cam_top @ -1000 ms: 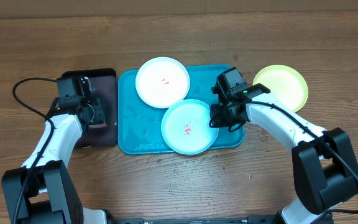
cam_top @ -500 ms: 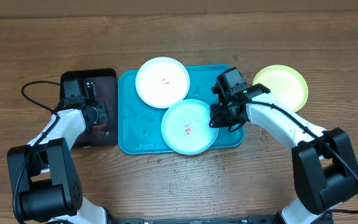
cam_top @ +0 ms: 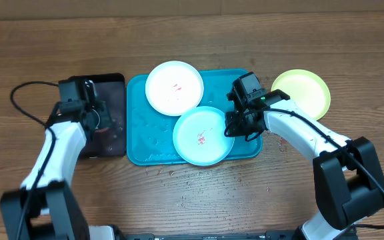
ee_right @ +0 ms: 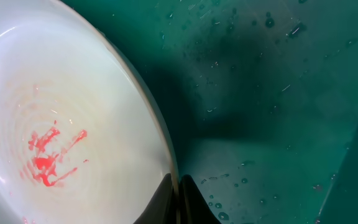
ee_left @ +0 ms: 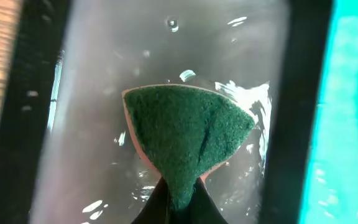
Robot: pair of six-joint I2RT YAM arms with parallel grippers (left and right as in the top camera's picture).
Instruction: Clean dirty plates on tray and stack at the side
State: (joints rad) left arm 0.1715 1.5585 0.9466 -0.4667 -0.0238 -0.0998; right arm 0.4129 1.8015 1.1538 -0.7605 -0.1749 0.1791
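Note:
The turquoise tray (cam_top: pixel 145 137) holds two plates. A white plate (cam_top: pixel 175 88) with faint red marks overlaps its far rim. The light teal plate (cam_top: pixel 203 135) with a red smear (ee_right: pixel 48 155) lies at the tray's near right. My right gripper (cam_top: pixel 231 128) is shut on that plate's right rim (ee_right: pixel 166 155), one finger on each side. A yellow-green plate (cam_top: pixel 301 93) sits on the table right of the tray. My left gripper (ee_left: pixel 178 190) is shut on a green sponge (ee_left: pixel 185 134), held above the wet black tray (cam_top: pixel 115 143).
The black tray (ee_left: pixel 92 93) lies directly left of the turquoise tray and holds a film of water. Small red specks (cam_top: pixel 172 172) dot the wooden table near the turquoise tray's front edge. Water drops (ee_right: pixel 222 199) spot the tray floor (ee_right: pixel 278 93).
My left gripper has closed on the green sponge over the black tray, and the left arm has shifted slightly. The right arm and the plates have not moved.

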